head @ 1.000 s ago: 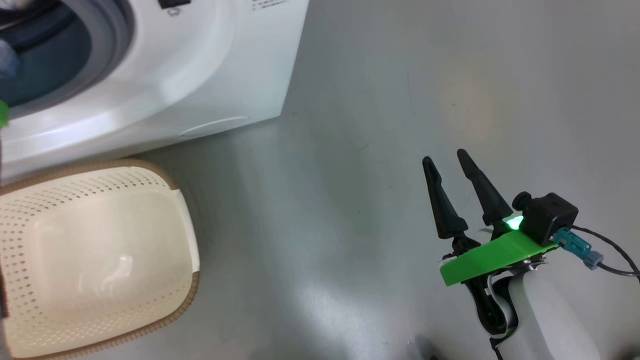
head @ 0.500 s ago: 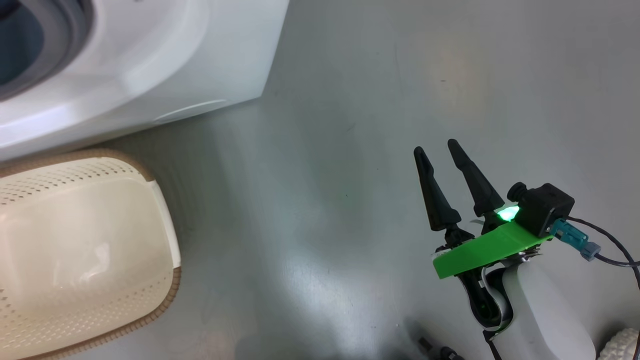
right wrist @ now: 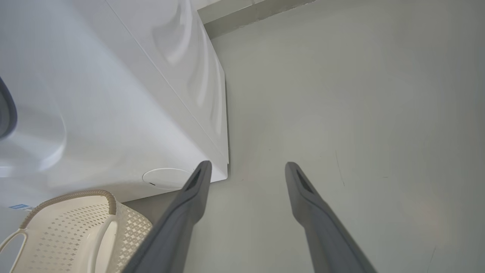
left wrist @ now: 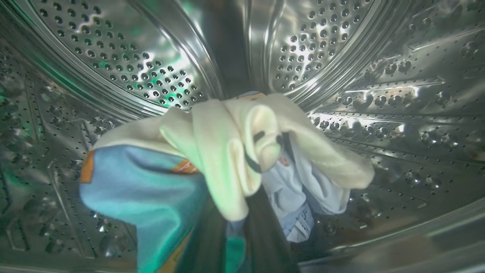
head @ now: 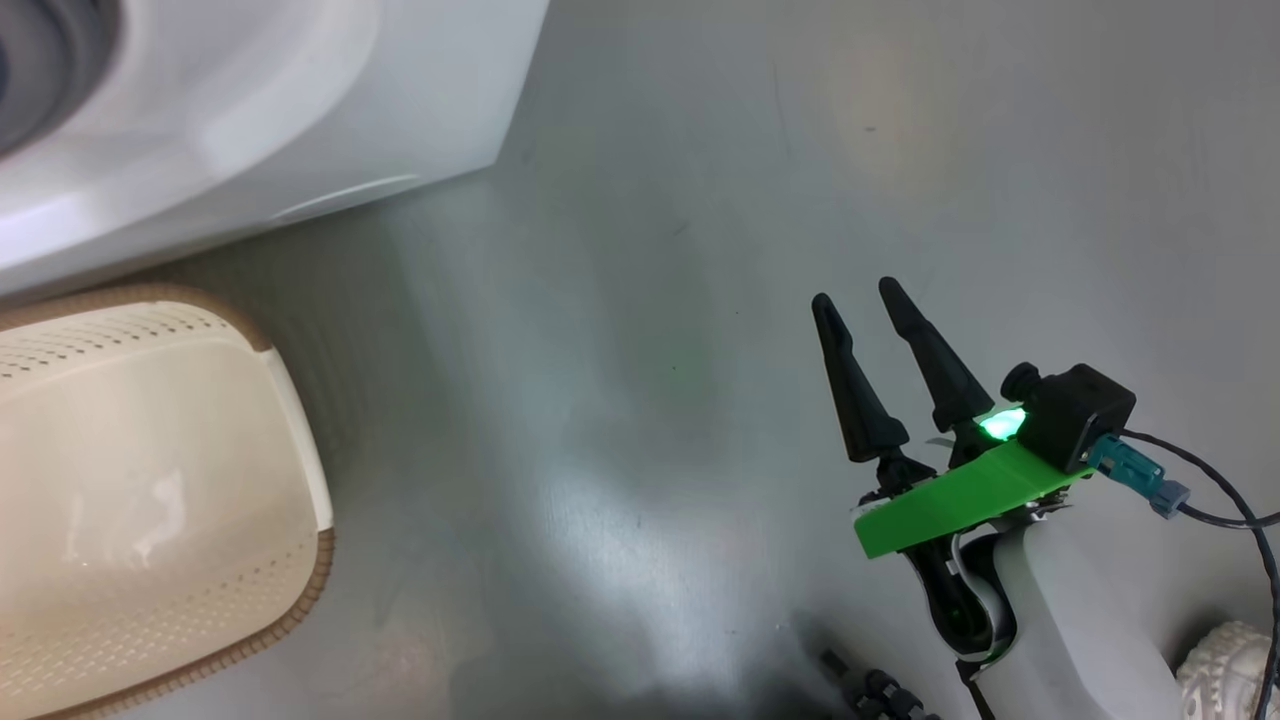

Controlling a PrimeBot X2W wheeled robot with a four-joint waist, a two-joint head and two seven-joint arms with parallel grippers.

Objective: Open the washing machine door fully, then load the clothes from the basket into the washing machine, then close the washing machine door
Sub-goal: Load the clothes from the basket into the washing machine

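In the left wrist view my left gripper [left wrist: 269, 146] is inside the steel drum [left wrist: 113, 57] of the washing machine [head: 250, 100]. It is shut on the clothes [left wrist: 151, 189], a bundle of cream, light blue and orange-printed fabric that hangs over its dark fingers [left wrist: 265, 227]. The cream basket [head: 150, 500] with its brown rim stands on the floor before the machine, and its inside looks bare. My right gripper [head: 855, 295] hovers open over the floor to the right, holding nothing. The washing machine door is out of view.
The grey floor [head: 650, 350] stretches between the basket and the right arm. The machine's white corner [right wrist: 223, 167] and round flap [right wrist: 166, 178] lie just left of my right gripper [right wrist: 248, 165]. A cable [head: 1230, 500] trails from the right wrist. A white object [head: 1230, 670] shows at the lower right.
The head camera has swung right, so the machine and basket have slid toward the picture's left edge. The right gripper stays open in about the same pose.
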